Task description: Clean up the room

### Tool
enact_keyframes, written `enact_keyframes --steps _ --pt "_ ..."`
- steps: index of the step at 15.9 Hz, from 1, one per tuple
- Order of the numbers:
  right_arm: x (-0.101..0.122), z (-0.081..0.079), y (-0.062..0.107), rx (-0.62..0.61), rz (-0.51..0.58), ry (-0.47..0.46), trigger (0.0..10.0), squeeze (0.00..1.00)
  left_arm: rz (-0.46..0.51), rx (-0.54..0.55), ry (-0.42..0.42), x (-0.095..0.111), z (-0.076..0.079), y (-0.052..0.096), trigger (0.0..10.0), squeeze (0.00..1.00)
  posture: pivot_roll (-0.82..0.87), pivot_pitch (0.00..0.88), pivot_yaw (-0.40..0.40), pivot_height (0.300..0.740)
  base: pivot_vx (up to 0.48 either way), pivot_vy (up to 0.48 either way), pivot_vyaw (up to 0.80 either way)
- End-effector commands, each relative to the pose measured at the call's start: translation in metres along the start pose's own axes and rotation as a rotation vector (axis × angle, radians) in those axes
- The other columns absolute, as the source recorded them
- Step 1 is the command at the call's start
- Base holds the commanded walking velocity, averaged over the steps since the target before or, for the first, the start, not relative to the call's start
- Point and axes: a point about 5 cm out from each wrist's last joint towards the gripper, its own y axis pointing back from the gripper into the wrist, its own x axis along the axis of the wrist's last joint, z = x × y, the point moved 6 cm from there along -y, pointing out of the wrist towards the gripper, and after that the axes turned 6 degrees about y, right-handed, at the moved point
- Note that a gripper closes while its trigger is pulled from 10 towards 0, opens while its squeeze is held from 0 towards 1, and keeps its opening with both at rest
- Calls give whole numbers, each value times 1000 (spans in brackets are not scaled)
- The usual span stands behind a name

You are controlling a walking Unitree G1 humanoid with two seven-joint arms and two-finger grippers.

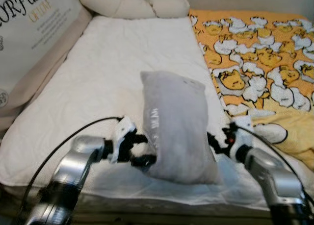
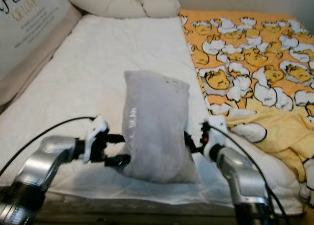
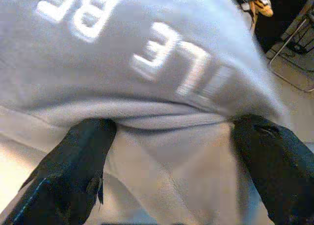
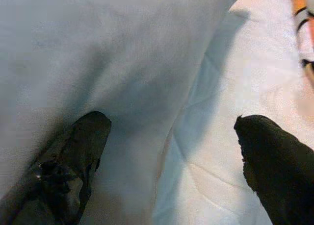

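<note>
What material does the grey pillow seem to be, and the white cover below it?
Grey pillow: probably soft matte woven or fleece fabric with filling; it dents and creases and carries printed white letters. White cover: likely quilted cotton, matte, with a fine puckered texture and wrinkles.

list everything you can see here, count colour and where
pillow: 1, grey with white lettering, upright on the near part of the bed, between the two grippers
mattress pad: 1, white, covering the bed's left part
blanket: 1, orange-yellow with cartoon print, on the bed's right part
bolster: 1, cream, at the far end
printed cushion: 1, pale with lettering, far left
left gripper: 1, black fingers, open, pressed against the pillow's left side
right gripper: 1, black fingers, open, at the pillow's right side
</note>
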Motion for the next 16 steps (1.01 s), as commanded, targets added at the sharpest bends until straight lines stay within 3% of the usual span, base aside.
enact_keyframes --steps 1,2,5,6,8,10,14,16 --pt "3 6 4 -8 10 4 10000 1000 35 -1 -16 8 7 10 10000 1000 -147 0 -9 740 0 0 0" --pt "5 15 7 -28 15 4 10000 1000 42 46 -19 4 9 21 10000 1000 -145 0 -4 740 0 0 0" --pt "8 28 16 -63 31 -2 10000 1000 115 220 20 9 -7 44 10000 1000 -138 0 -5 740 0 0 0" --pt "7 34 19 -79 34 -3 10000 1000 142 289 14 14 -16 50 10000 1000 -132 0 -6 740 0 0 0" --pt "2 51 19 -141 51 -54 10000 1000 232 471 46 24 -53 54 10000 1000 -135 0 -4 740 0 0 0" --pt "-3 61 9 -155 102 -225 10000 1000 348 583 184 33 -83 42 10000 1000 -143 0 7 740 0 0 0" --pt "2 55 -14 -57 201 -584 10000 1000 448 439 521 23 -89 4 10000 1000 -183 0 41 740 0 0 0" --pt "-5 32 -29 53 154 -689 10000 1000 455 396 655 14 -86 -16 10000 1000 -186 0 47 740 0 0 0"
